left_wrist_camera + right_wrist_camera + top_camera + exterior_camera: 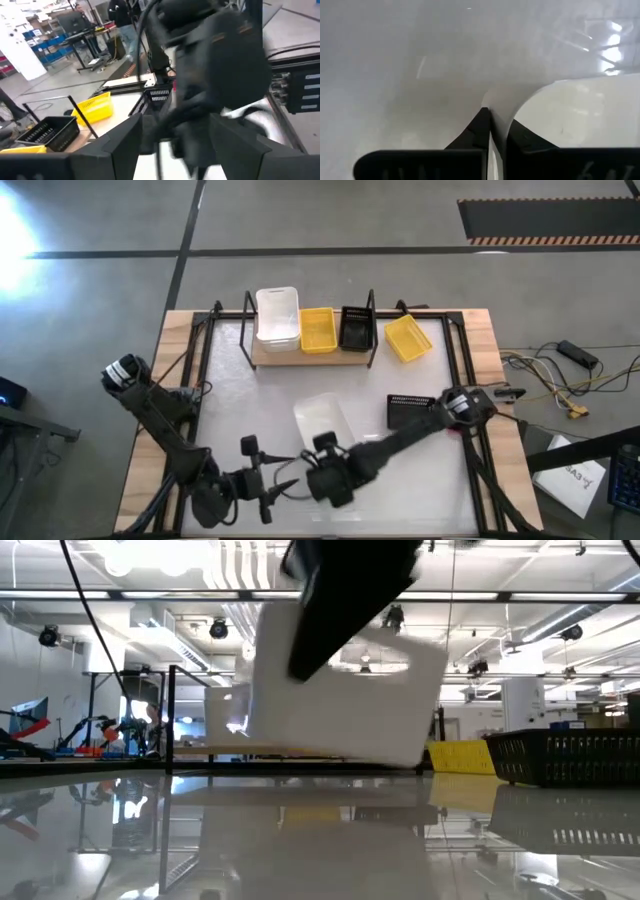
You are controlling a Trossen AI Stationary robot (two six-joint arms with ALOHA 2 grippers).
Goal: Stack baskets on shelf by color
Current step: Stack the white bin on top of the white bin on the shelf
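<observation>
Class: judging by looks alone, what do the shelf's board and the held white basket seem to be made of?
Shelf board: probably wood, pale tan and matte, set in a thin black wire frame.
White basket: apparently plastic, smooth and slightly translucent; its thin rim is pinched in the right end effector.

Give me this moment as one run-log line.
right hand: shut on white basket rim, mid-table | left hand: open, idle, near edge | shelf: white, yellow, black baskets
</observation>
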